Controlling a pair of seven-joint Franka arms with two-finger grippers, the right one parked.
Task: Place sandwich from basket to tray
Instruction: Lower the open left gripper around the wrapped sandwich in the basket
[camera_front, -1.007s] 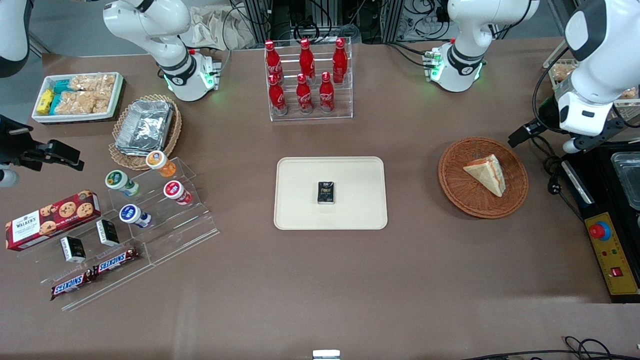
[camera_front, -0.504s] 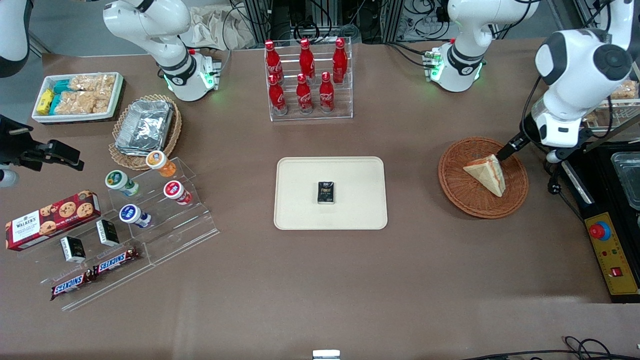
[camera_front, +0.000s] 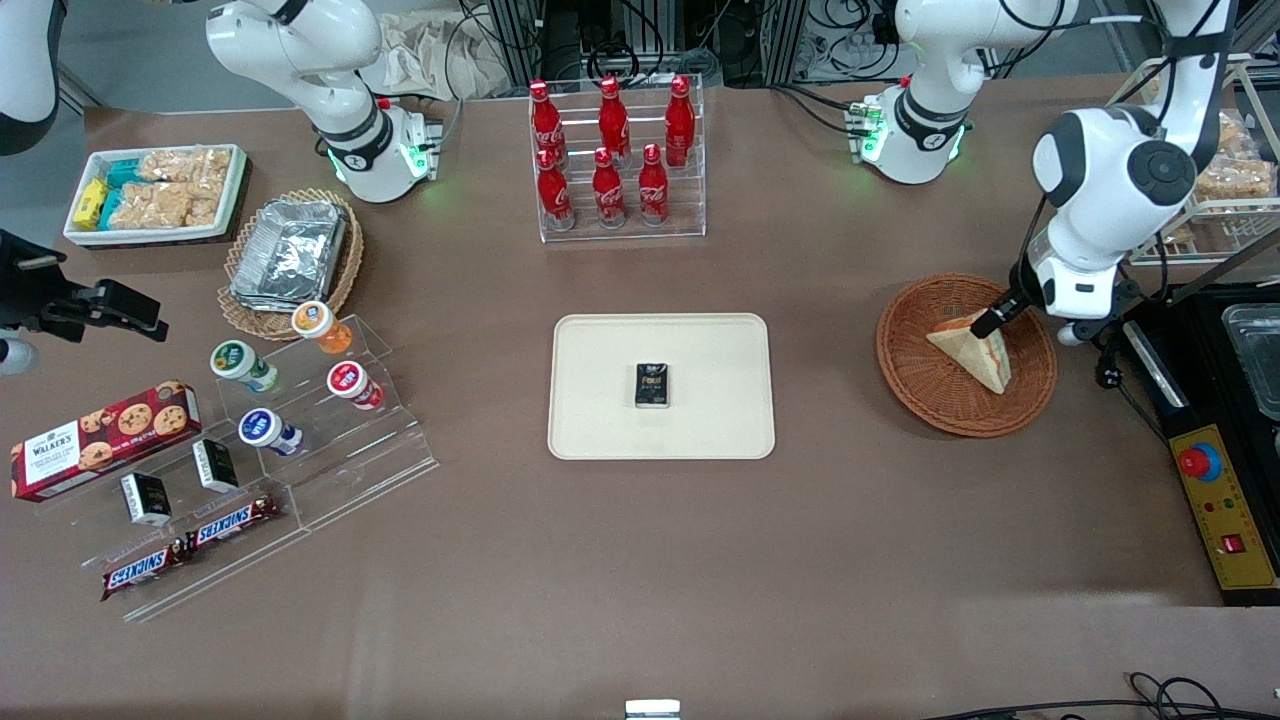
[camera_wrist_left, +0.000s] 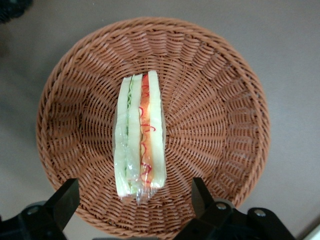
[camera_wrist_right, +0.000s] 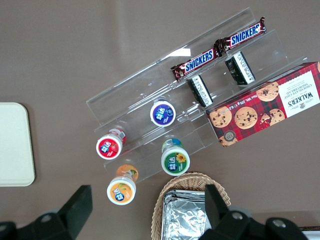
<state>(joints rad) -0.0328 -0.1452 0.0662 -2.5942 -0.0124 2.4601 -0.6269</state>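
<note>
The sandwich (camera_front: 975, 350), a pale bread wedge with red and green filling in clear wrap, lies in the round reddish-brown wicker basket (camera_front: 930, 390) toward the working arm's end of the table. My left gripper (camera_front: 1010, 318) hangs well above the basket, over the sandwich's thick end, and holds nothing. In the left wrist view the sandwich (camera_wrist_left: 140, 135) lies lengthwise in the basket (camera_wrist_left: 215, 125), and the gripper (camera_wrist_left: 134, 196) is open, its fingers spread wider than the sandwich. The cream tray (camera_front: 600, 400) lies at the table's middle with a small black packet (camera_front: 652, 386) on it.
An acrylic rack of red cola bottles (camera_front: 615, 160) stands farther from the front camera than the tray. A black control box with a red button (camera_front: 1225, 510) and a white wire rack (camera_front: 1220, 190) flank the basket. Snack displays (camera_front: 250, 430) fill the parked arm's end.
The left arm has swung in from the table's end over the basket. Its gripper now hangs above the sandwich instead of beside the basket.
</note>
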